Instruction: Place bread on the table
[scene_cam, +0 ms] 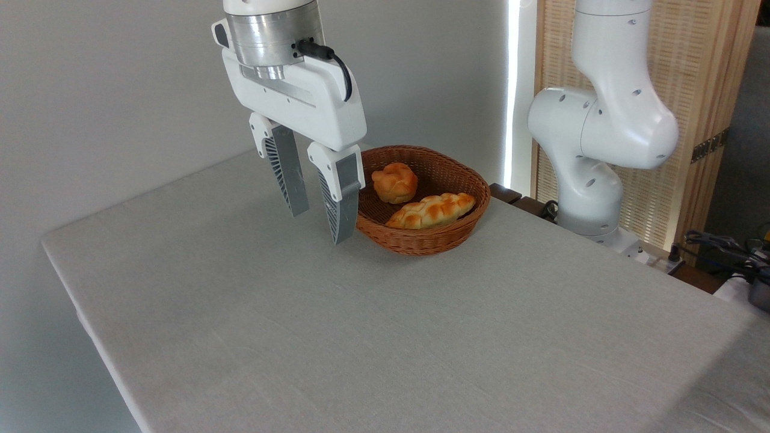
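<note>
Where the grey cloth ran back toward the wall, sat a brown wicker basket [421, 234] on the table [361, 337], oval and shallow. Held two pieces: the bread [394, 182], a small round knotted bun, toward the back of the bowl, and a longer braided loaf [432, 210] nearer the front rim. Lay close together, possibly touching, though hard to judge from this angle. Hung over the table just left of the basket, the gripper [319, 224], fingers pointing down and spread apart with nothing between them. Overlapped the basket's left rim with the nearer finger [341, 204] in the picture, apparently in front of it rather than inside. Stood at the right behind the table, the white arm base [592, 180].
</note>
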`<state>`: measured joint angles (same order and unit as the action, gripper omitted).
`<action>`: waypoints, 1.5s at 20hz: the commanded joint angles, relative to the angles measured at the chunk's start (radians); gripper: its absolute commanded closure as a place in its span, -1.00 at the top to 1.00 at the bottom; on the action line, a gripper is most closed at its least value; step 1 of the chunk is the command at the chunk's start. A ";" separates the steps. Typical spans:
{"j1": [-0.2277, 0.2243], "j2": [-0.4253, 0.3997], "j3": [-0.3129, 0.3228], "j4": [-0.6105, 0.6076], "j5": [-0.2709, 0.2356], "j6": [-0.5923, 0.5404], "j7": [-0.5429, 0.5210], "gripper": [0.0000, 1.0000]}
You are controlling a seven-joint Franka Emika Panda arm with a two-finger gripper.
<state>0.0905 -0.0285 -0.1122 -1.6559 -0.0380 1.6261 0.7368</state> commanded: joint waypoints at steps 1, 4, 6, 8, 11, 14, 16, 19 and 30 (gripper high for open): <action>0.003 0.010 0.008 0.022 -0.016 -0.015 0.023 1.00; 0.003 0.010 0.008 0.022 -0.016 -0.015 0.023 1.00; 0.003 0.010 0.008 0.022 -0.016 -0.015 0.023 1.00; 0.002 0.009 0.008 0.019 -0.016 -0.015 0.023 1.00; 0.002 0.001 0.006 -0.001 -0.016 -0.015 0.021 1.00; -0.008 -0.011 -0.001 -0.030 -0.019 -0.015 0.013 1.00; -0.034 -0.036 -0.001 -0.065 -0.019 -0.015 0.012 1.00; -0.083 -0.111 0.000 -0.158 -0.019 -0.015 0.012 1.00; -0.463 -0.528 0.075 -0.630 -0.151 -0.014 -0.028 1.00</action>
<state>-0.2485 -0.4665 -0.0798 -2.1856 -0.1290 1.6041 0.7240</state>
